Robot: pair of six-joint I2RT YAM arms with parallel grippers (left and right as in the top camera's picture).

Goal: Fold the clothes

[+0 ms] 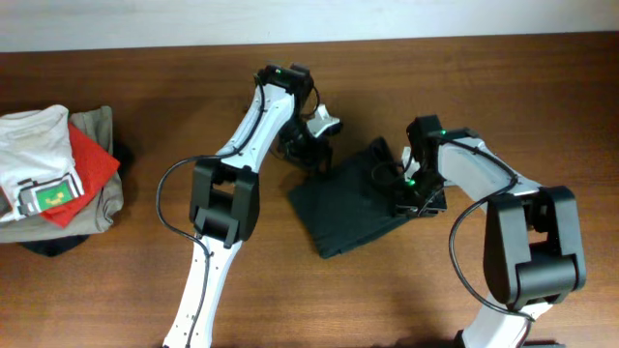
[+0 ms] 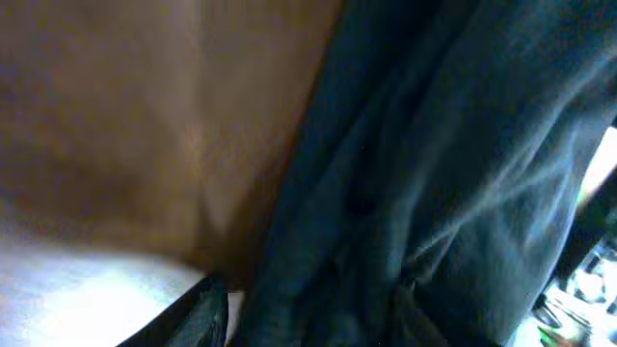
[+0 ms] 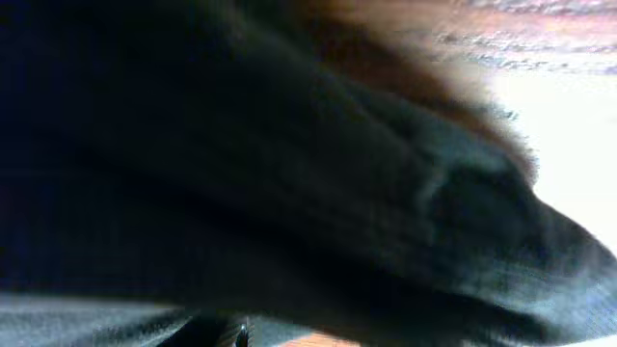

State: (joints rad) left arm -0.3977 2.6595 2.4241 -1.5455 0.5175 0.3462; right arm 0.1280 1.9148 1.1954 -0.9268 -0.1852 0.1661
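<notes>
Left gripper (image 1: 308, 147): overhead view places it at the far left corner of the dark T-shirt (image 1: 353, 203), down on or against the cloth. Its jaws stand about half open; whether it has hold of the cloth cannot be told.

Right gripper (image 1: 414, 196): overhead view places it at the right edge of the same shirt, low over the fabric. Its jaws are partly open; its hold cannot be told either.

Dark T-shirt: lies near the middle of the wooden table (image 1: 387, 300), between the two grippers. It is folded into a flat, roughly four-sided packet set at a slant. No print shows on the upper face.

Left wrist view: blurred. Dark, creased cloth (image 2: 453, 193) fills the right part of the picture, and bare brown table (image 2: 145, 125) fills the left. Dark shapes at the bottom edge may be the fingers, but the gap between them is not clear. The creases appear in both wrist views; from above the shirt reads as smooth.

Right wrist view: blurred and very close. Dark cloth (image 3: 241, 173) covers nearly the whole picture in a rounded fold, with a strip of table (image 3: 540, 48) at the upper right. The fingers cannot be made out.

Pile at the table's left end, seen only from overhead and well apart from the dark shirt:
- white shirt with a green patch (image 1: 34, 159), on top
- red garment (image 1: 95, 162), beside and partly beneath it
- khaki garment (image 1: 97, 124), beneath both
</notes>
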